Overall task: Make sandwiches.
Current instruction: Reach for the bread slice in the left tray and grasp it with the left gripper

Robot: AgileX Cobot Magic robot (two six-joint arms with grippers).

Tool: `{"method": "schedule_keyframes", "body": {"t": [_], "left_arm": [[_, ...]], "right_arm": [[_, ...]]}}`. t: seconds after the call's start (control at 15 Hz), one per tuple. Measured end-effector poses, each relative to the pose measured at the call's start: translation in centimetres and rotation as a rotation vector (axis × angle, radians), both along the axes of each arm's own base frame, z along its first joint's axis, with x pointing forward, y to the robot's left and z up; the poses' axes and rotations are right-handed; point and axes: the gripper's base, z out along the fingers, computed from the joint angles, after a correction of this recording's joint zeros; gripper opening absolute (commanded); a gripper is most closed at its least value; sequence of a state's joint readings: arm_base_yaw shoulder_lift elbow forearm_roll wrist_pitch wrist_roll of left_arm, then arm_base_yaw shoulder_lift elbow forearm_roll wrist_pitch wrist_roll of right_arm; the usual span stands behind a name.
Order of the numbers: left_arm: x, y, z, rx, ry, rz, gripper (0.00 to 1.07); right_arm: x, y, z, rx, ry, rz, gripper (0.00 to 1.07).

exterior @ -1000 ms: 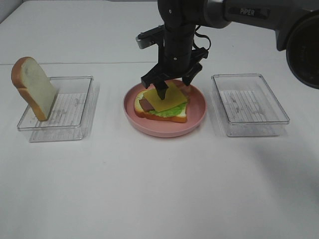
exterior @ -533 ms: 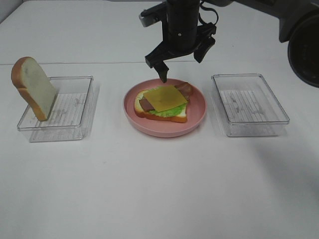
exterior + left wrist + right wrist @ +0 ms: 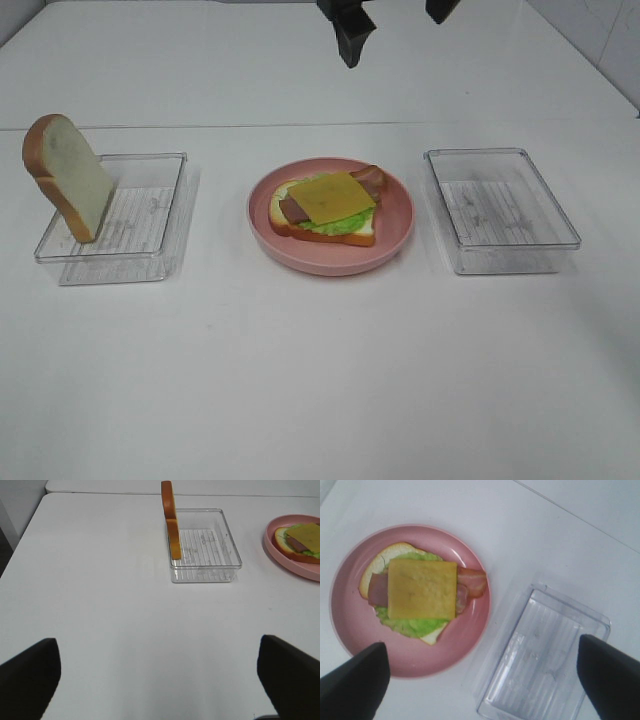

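Yellow square cheese slice (image 3: 335, 197) tops the open sandwich (image 3: 300, 222) in the high view, over reddish-brown bacon (image 3: 371, 178), ruffled green lettuce (image 3: 335, 226) and a white bread base. It lies flat on a round pink plate (image 3: 400, 225) mid-counter (image 3: 320, 380). Its long axis runs side to side, with the bacon end toward the right clear plastic tray (image 3: 500, 210). A second white bread slice (image 3: 68, 178) leans upright in the left clear tray (image 3: 150, 240). The right hand (image 3: 393, 25) hangs high behind the plate, released and holding nothing.

In the left wrist view, the left hand (image 3: 160, 680) gapes wide over the counter, touching nothing.

In the right wrist view, dark fingers (image 3: 355, 680) spread wide above the plate.
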State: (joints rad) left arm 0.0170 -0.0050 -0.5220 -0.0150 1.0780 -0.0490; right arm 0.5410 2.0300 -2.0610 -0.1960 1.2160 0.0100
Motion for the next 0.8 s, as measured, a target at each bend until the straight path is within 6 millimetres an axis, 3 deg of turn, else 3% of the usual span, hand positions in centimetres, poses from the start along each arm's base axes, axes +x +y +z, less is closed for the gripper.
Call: {"method": "schedule_keyframes", "body": {"t": [0.07,0.2,0.33,0.47,0.6,0.8], "left_arm": [[0.0,0.0,0.0,0.0,0.0,0.0,1.01],[0.0,0.0,0.0,0.0,0.0,0.0,1.01],[0.0,0.0,0.0,0.0,0.0,0.0,1.01],[0.0,0.0,0.0,0.0,0.0,0.0,1.01],[0.0,0.0,0.0,0.0,0.0,0.0,1.01],[0.0,0.0,0.0,0.0,0.0,0.0,1.01]], "right_arm": [[-2.3,-1.7,0.9,-0.036,0.013,-0.008,0.99],[-4.2,-2.9,1.1,-0.055,0.034,-0.02,0.99],[-7.5,-5.0,0.0,-0.094,0.098,-0.05,0.99],[-9.3,-6.6,-1.1,-0.114,0.151,-0.076,0.99],[-12.8,-10.2,-2.6,-0.1,0.242,-0.162,0.99],[-16.1,-13.7,-3.2,-0.077,0.261,-0.247,0.99]]}}
